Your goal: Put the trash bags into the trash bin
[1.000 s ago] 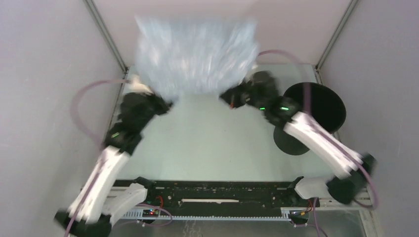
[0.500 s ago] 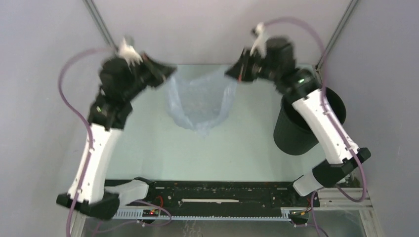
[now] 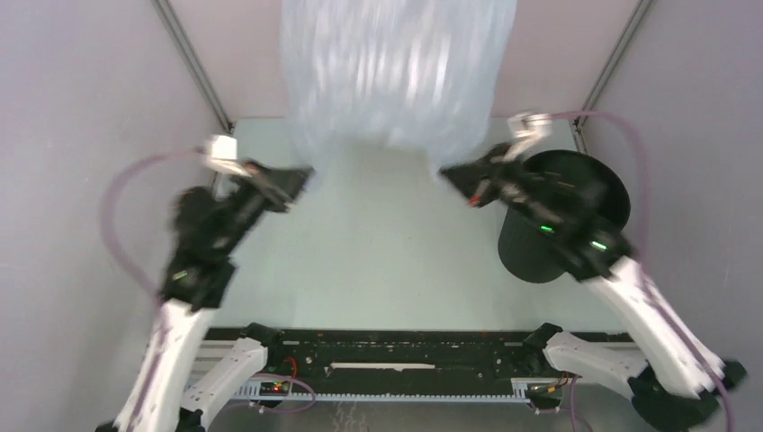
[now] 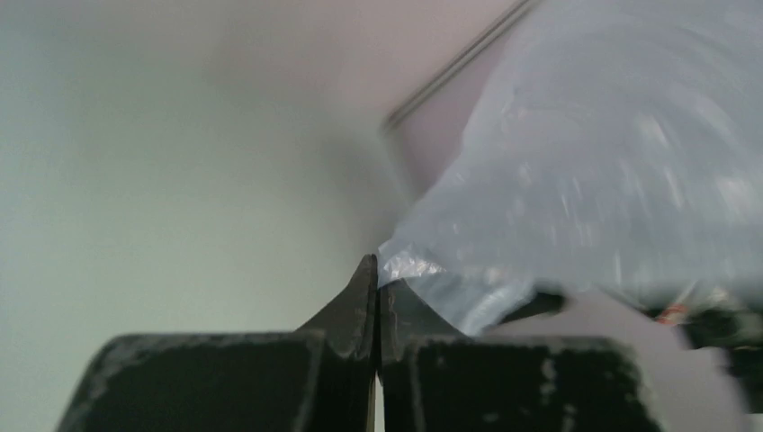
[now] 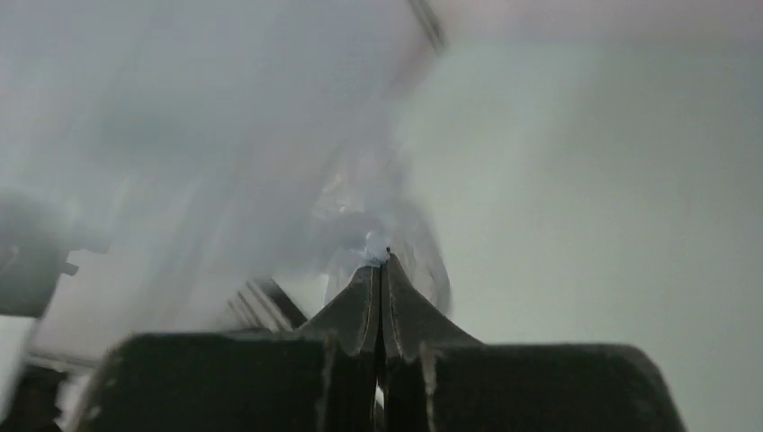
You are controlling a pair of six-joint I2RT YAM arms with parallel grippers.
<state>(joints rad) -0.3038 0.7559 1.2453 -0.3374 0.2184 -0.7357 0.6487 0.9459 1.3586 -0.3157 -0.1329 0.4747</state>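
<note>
The pale blue-grey trash bag (image 3: pixel 396 67) billows high between the two arms, blurred and spread wide, filling the top of the overhead view. My left gripper (image 3: pixel 304 175) is shut on its left lower corner, which shows in the left wrist view (image 4: pixel 405 265). My right gripper (image 3: pixel 447 175) is shut on its right lower corner, which shows in the right wrist view (image 5: pixel 373 243). The black trash bin (image 3: pixel 580 184) stands upright at the right, just behind my right arm, apart from the bag.
Metal frame posts (image 3: pixel 193 67) and grey walls close in the table on the left, right and back. The arm bases and a black rail (image 3: pixel 387 346) run along the near edge.
The bag hung low and gathered between raised grippers half a second ago. Now both grippers have dropped towards the table and the bag has ballooned upward and wide.
</note>
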